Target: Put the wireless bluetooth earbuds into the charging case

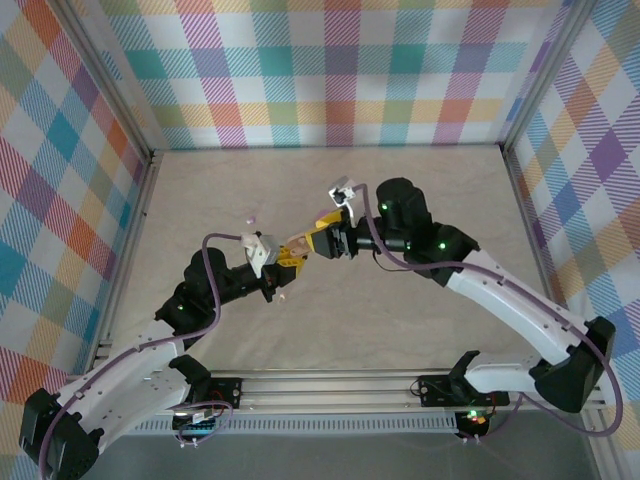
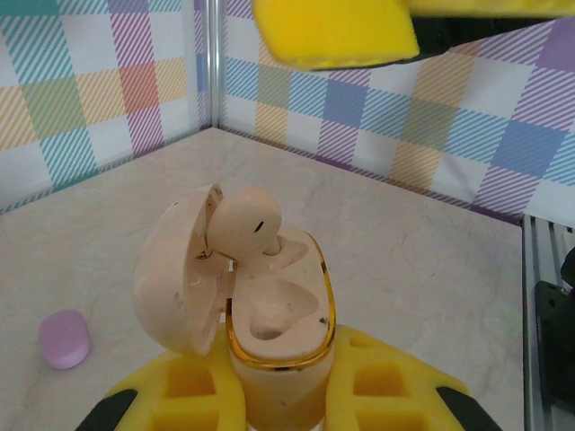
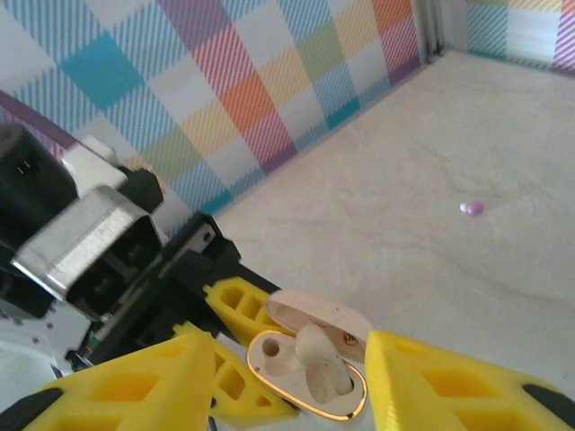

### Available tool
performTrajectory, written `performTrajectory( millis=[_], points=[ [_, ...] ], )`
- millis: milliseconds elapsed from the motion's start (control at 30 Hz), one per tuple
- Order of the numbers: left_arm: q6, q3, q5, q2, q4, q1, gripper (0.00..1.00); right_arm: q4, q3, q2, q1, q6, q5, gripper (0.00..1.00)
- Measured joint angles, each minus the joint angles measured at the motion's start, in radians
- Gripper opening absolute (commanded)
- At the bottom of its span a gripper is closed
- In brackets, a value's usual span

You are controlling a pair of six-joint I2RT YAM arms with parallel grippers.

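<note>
One cream earbud (image 2: 244, 224) stands in the open charging case (image 2: 287, 310) held by the left claw (image 2: 283, 395); right claw (image 3: 296, 382) straddles it above, jaws parted.

The case (image 2: 278, 332) is made of smooth cream plastic with a soft shine, and a glossy gold rim (image 2: 323, 305) like metal is set round its opening. The bud (image 2: 244, 223) is made of the same smooth cream plastic. The purple bud (image 2: 64, 338) is seen to be smooth and matt. The left tool (image 2: 283, 395) and right tool (image 3: 305, 382) are made of matt yellow plastic. The desk (image 2: 431, 260) is covered in a pale, matt, stone-like sheet. The walls (image 1: 330, 70) look like checked cloth. The post (image 2: 213, 63) is made of dull grey metal.
</note>
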Motion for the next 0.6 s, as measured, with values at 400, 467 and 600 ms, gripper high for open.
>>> performTrajectory(
  millis=[400,467,600],
  points=[
    [0.025,0.030,0.035,0.004,-0.055,0.000,0.00,-0.378,0.239,0.134,0.000,-0.271,-0.031,0.50],
    [0.026,0.032,0.045,0.008,-0.058,0.000,0.00,-0.414,0.267,0.138,0.000,-0.299,-0.032,0.51],
    [0.029,0.042,0.064,0.023,-0.073,0.000,0.00,-0.467,0.317,0.159,0.000,-0.339,-0.039,0.50]
  ],
)
